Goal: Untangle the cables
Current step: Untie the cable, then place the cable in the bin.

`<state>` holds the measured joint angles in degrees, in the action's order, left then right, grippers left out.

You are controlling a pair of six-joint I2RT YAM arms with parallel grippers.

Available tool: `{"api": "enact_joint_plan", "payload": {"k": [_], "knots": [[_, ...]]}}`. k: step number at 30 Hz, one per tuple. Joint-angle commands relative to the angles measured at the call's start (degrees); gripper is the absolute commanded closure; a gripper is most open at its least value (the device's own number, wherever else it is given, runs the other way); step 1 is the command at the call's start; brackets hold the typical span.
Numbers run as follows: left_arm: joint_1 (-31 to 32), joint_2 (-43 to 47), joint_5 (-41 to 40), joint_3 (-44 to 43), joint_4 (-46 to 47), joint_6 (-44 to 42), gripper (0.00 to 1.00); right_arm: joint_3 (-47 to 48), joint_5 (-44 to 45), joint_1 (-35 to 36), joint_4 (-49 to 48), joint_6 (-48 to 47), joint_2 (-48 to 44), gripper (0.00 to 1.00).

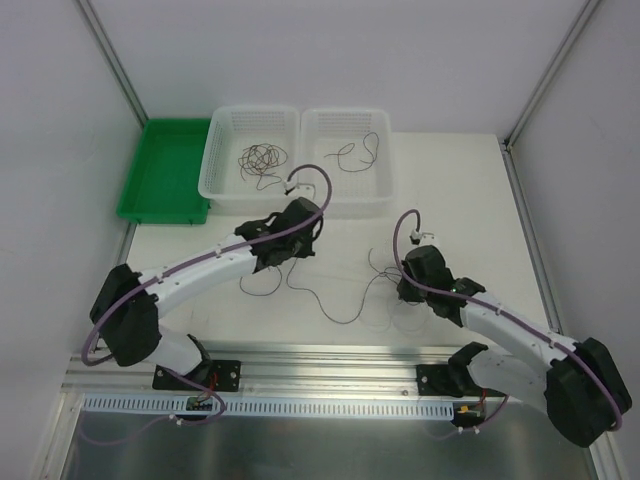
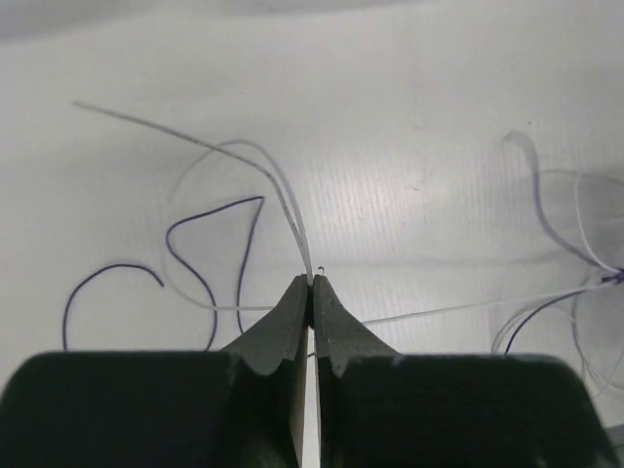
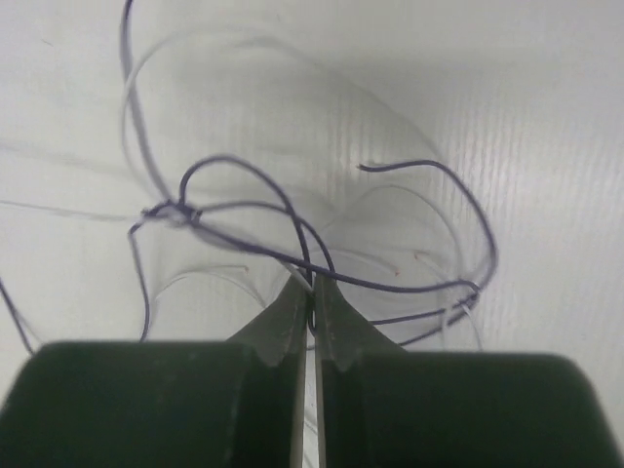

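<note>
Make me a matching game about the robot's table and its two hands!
Things:
1. green tray
2. left basket
3. left hand
4. right hand

Places and states:
A. holds a round bundle of wires
B. shut on a dark cable
C. at the far left, next to the left basket
D. shut on a whitish cable

Right pairs: 1-C, 2-A, 3-D, 4-B.

Thin dark and whitish cables, loosely tangled loops
</note>
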<state>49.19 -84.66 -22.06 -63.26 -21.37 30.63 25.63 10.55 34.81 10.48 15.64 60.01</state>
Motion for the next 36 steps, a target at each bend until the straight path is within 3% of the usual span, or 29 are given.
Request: {"api": "enact_joint_plan", "payload": {"k": [1, 5, 10, 16, 20, 27, 30, 33, 34, 36], "knots": [[-7.2, 8.1, -4.1, 2.0, -5.4, -6.3, 1.00, 6.1, 6.2, 0.0, 10.2, -4.7, -8.9, 0.99], [-15.9, 14.9, -3.4, 0.0, -8.1, -10.6, 1.00, 9.3, 8.5, -1.7, 16.6, -7.1, -14.6, 0.99], [-20.8, 21.1, -2.3, -5.6, -11.1, -14.4, 1.00, 10.4, 8.4, -5.2, 20.6, -7.4, -16.3, 0.99], [-24.9, 23.1, -4.9, -8.4, -11.6, -20.0, 1.00, 12.7, -1.7, -6.0, 21.0, -8.9, -20.7, 0.99], [-26.9, 22.6, -6.7, -5.1, -11.5, -21.3, 1.00, 18.4, -7.2, -5.9, 25.6, -11.8, -21.8, 0.99], [-29.7, 21.3, -5.8, -1.9, -11.2, -20.3, 1.00, 23.0, 1.0, -6.0, 30.4, -12.0, -23.2, 0.98], [-29.7, 21.9, -4.7, -2.0, -11.2, -20.2, 1.00, 20.8, -0.8, -5.8, 29.3, -11.0, -20.5, 0.94], [-29.8, 23.2, -3.5, -3.4, -11.2, -20.1, 1.00, 16.3, -3.9, -5.9, 26.0, -9.7, -17.5, 0.80], [-29.8, 23.6, -3.6, -4.9, -11.2, -20.3, 1.00, 15.3, -4.9, -6.0, 25.1, -9.4, -16.5, 0.70], [-29.9, 24.4, -4.5, -6.8, -11.3, -20.5, 1.00, 12.5, -7.7, -5.8, 22.8, -8.9, -14.3, 0.63]]}}
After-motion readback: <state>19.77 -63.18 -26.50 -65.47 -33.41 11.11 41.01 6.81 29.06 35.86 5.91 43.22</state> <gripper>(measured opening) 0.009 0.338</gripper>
